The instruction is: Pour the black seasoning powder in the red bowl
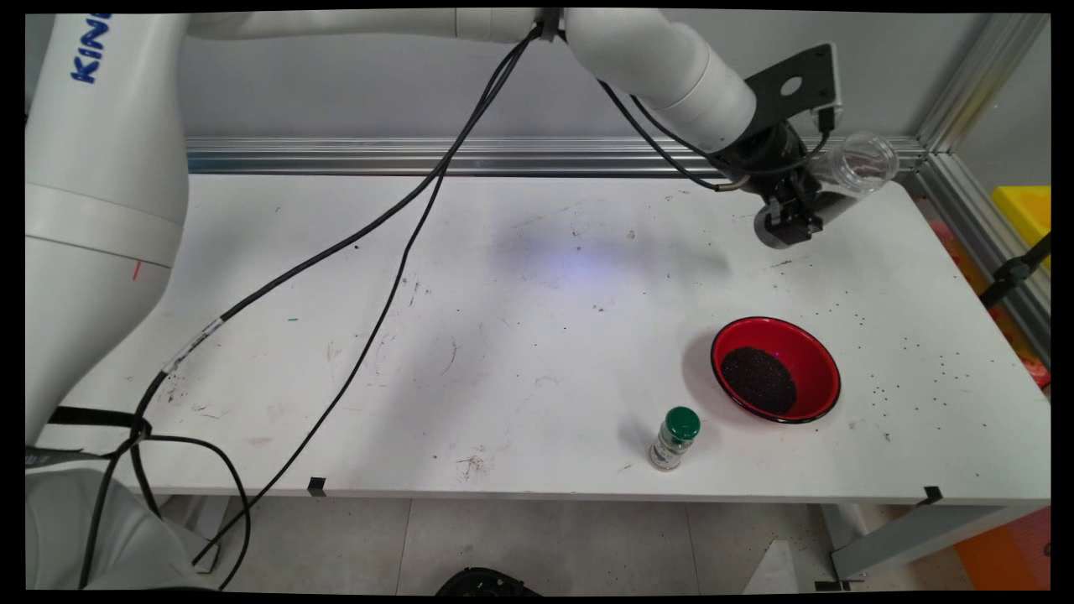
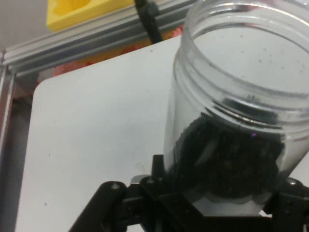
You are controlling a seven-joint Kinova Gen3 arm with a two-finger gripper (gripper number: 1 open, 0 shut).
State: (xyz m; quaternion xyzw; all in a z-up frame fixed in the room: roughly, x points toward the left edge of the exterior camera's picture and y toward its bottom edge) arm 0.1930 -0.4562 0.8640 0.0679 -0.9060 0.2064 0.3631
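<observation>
Hand view: claw (image 2: 217, 203) gripping clear jar (image 2: 236, 96), main view adds red bowl (image 1: 776, 369)

The gripper (image 2: 217, 203) is clamping a clear jar (image 2: 236, 96) by its base, its open mouth pointing up and away over the white table (image 2: 96, 145), dark grains lying inside, with a yellow bin (image 2: 77, 12) beyond the aluminium rail (image 2: 96, 41).
</observation>
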